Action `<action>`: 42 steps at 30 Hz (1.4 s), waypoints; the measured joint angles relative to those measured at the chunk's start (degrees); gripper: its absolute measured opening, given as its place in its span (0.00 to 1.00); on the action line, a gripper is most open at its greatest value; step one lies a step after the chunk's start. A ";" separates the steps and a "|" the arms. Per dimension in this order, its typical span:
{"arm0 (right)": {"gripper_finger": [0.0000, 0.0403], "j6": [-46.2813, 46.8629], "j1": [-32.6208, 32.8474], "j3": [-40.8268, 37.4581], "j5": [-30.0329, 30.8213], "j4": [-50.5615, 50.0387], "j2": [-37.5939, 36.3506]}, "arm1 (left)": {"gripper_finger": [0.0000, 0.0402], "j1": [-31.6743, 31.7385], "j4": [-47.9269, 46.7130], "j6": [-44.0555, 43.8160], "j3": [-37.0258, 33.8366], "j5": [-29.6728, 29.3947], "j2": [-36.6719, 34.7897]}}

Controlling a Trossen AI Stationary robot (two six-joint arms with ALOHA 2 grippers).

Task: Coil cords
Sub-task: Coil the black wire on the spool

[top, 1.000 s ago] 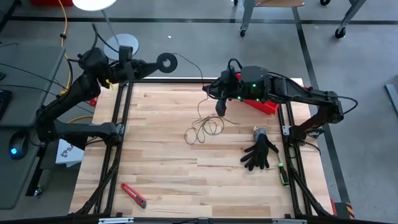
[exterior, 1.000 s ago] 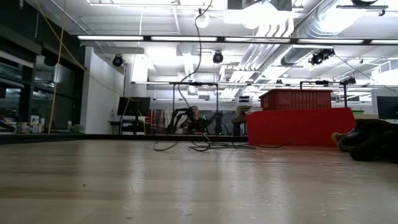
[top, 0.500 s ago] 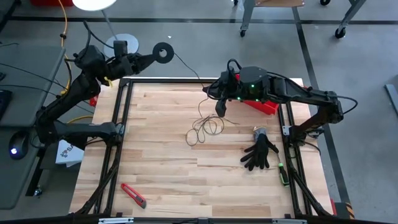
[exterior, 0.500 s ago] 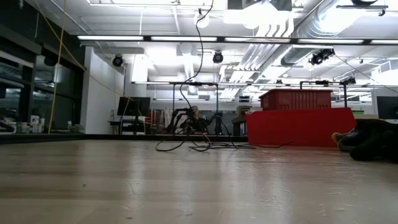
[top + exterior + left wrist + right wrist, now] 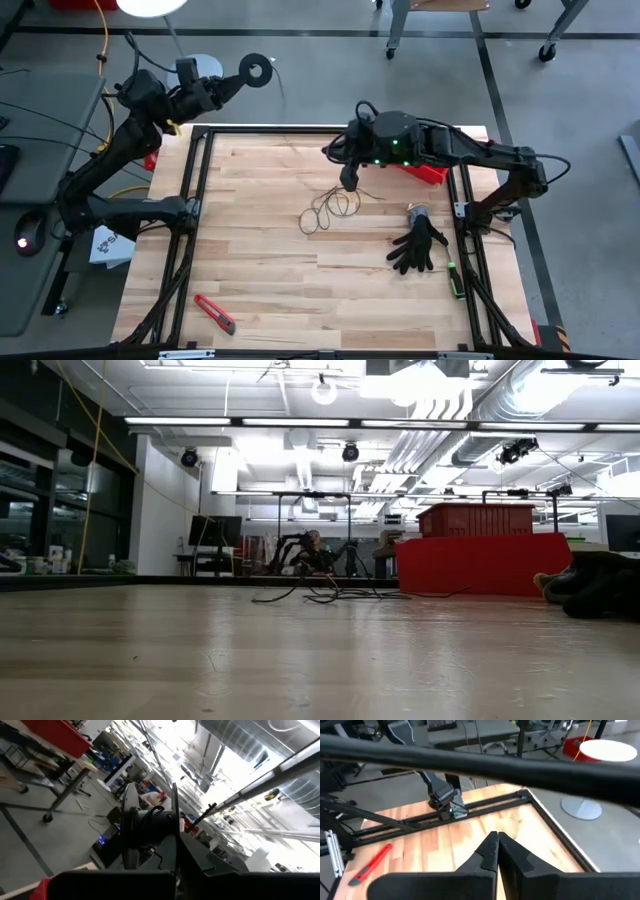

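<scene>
- Thin brown cord (image 5: pixel 325 208) in the high view, lying in loose loops mid-counter (image 5: pixel 260 290), one strand running up toward the black spool (image 5: pixel 257 70) held off the far left corner; light, limp, tangle-prone by the look of it, best taken at the spool's rims or pinched on a single strand.
- Left gripper (image 5: pixel 228 84) pinching the spool; right gripper (image 5: pixel 349 178) pressed together high above the loops, maybe nipping a strand, too fine to tell.
- Low view: dark loops (image 5: pixel 320 592) flat on the wood far back.
- Left wrist view: spool (image 5: pixel 149 827) clamped between fingers (image 5: pixel 170 851).
- Right wrist view: fingers (image 5: pixel 490 852) touching, counter beneath.
</scene>
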 joint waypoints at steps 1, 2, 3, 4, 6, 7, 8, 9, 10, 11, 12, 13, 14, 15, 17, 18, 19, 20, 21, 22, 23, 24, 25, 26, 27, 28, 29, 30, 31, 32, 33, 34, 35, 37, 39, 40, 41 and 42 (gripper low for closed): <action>0.00 0.01 -0.10 0.00 -0.13 0.12 0.20 | 0.00 0.00 0.68 0.00 0.00 -0.01 0.23; 0.00 0.18 -0.12 0.00 -0.14 -0.06 0.24 | 0.00 0.00 1.32 0.00 0.00 0.01 0.39; 0.00 0.30 -0.14 0.00 -0.13 -0.34 0.26 | 0.00 -0.03 1.88 -0.04 0.00 0.08 0.53; 0.00 0.53 -0.14 0.00 -0.10 -0.41 0.27 | 0.00 -0.05 2.66 -0.15 0.00 0.25 0.73; 0.00 0.73 -0.24 0.00 -0.12 -0.72 0.56 | 0.00 -0.13 4.24 -0.22 0.02 0.24 1.17; 0.00 0.98 -0.42 0.00 -0.15 -0.76 0.67 | 0.00 -0.13 4.69 -0.73 0.02 0.24 1.49; 0.00 1.08 -0.47 0.00 -0.18 -0.85 0.75 | 0.00 -0.13 5.25 -1.16 0.02 0.24 1.85; 0.00 1.10 -0.48 -0.02 -0.16 -0.97 0.84 | 0.00 -0.13 5.39 -1.41 0.02 0.42 2.18; 0.00 1.07 -0.54 -0.02 -0.08 -0.83 1.01 | 0.00 -0.13 5.41 -1.53 0.00 0.82 2.46; 0.00 1.31 -0.54 0.00 0.26 -0.62 1.05 | 0.00 -0.13 5.88 -1.55 -0.03 1.47 2.81; 0.00 1.57 -0.54 0.00 0.44 -0.72 1.13 | 0.00 -0.13 6.74 -1.55 -0.02 2.30 3.14; 0.00 1.62 -0.55 0.00 0.47 -0.75 1.19 | 0.00 -0.13 7.71 -1.52 -0.03 3.37 3.47; 0.00 1.51 -0.55 0.00 0.50 -0.72 1.32 | 0.00 -0.15 8.82 -1.35 -0.03 4.45 3.81; 0.00 1.52 -0.54 0.00 0.54 -0.74 1.36 | 0.00 -0.15 9.86 -0.83 -0.02 5.34 4.19; 0.00 1.62 -0.66 0.00 1.08 -0.72 1.36 | 0.00 -0.15 11.52 0.77 -0.02 6.91 4.87; 0.00 1.64 -0.78 0.00 1.48 -0.70 1.36 | 0.00 -0.15 12.61 1.75 -0.02 7.23 5.20; 0.00 1.65 -0.89 0.00 2.04 -0.70 1.36 | 0.00 -0.15 12.93 2.63 -0.02 7.31 5.33; 0.00 1.62 -1.05 0.00 2.78 -0.70 1.36 | 0.00 -0.15 13.19 3.66 -0.02 7.41 5.38; 0.00 1.51 -1.19 0.00 3.36 -0.70 1.36 | 0.00 -0.15 13.46 4.94 -0.02 7.43 5.38; 0.00 1.51 -1.34 0.00 3.63 -0.70 1.36 | 0.00 -0.15 13.42 6.45 -0.02 7.55 5.36; 0.00 1.51 -1.60 0.00 3.68 -0.70 1.36 | 0.00 -0.15 13.43 8.00 -0.02 7.99 5.25; 0.01 1.49 -1.79 0.00 3.70 -0.70 1.36 | 0.00 -0.15 13.31 9.51 -0.02 8.66 5.16; 0.02 1.49 -1.88 0.00 3.72 -0.70 1.36 | 0.00 -0.15 13.33 10.97 -0.02 9.48 5.14; 0.04 1.49 -2.00 0.00 3.71 -0.72 1.36 | 0.00 -0.15 13.33 11.99 -0.02 10.15 4.93; 0.06 1.49 -2.05 0.00 3.71 -0.72 1.36 | 0.00 -0.15 13.31 12.38 -0.02 10.71 4.84; 0.08 1.49 -2.08 0.00 3.71 -0.73 1.36 | 0.00 -0.19 13.39 12.82 -0.02 11.08 4.79; 0.11 1.49 -2.21 0.00 3.69 -0.72 1.36 | 0.00 -0.20 13.40 13.43 -0.02 11.55 4.72; 0.15 1.49 -2.36 0.00 3.68 -0.68 1.36 | 0.00 -0.20 13.38 14.09 -0.02 12.47 4.71; 0.18 1.49 -2.37 0.00 3.69 -0.36 1.36 | 0.00 -0.21 13.33 14.82 -0.02 13.56 4.73; 0.21 1.51 -2.37 0.00 3.88 0.42 1.36 | 0.00 -0.44 13.24 15.21 -0.02 14.23 4.73; 0.24 1.49 -2.37 0.00 4.22 1.60 1.36 | 0.00 -0.90 13.13 15.36 -0.02 14.25 4.75; 0.27 1.48 -2.37 0.00 4.55 2.95 1.36 | 0.00 -1.32 13.12 15.41 -0.02 14.11 4.75; 0.29 1.48 -2.37 0.00 4.92 4.79 1.36 | 0.00 -1.65 13.21 15.41 -0.02 14.01 4.75; 0.33 1.26 -2.40 0.00 6.05 8.00 1.36 | 0.00 -2.15 14.19 15.47 -0.02 13.92 4.77; 0.34 0.06 -2.44 0.00 7.29 10.36 1.36 | 0.00 -2.73 15.98 15.47 -0.02 13.82 4.77; 0.34 -0.36 -2.50 0.00 8.08 11.34 1.36 | 0.00 -3.09 16.83 15.81 -0.02 13.75 4.76; 0.34 -0.46 -2.70 0.00 8.51 12.14 1.36 | 0.00 -3.50 17.48 16.56 -0.02 13.69 4.75; 0.34 -0.34 -2.97 0.00 8.56 12.88 1.36 | 0.00 -3.99 17.89 17.35 -0.01 13.40 4.75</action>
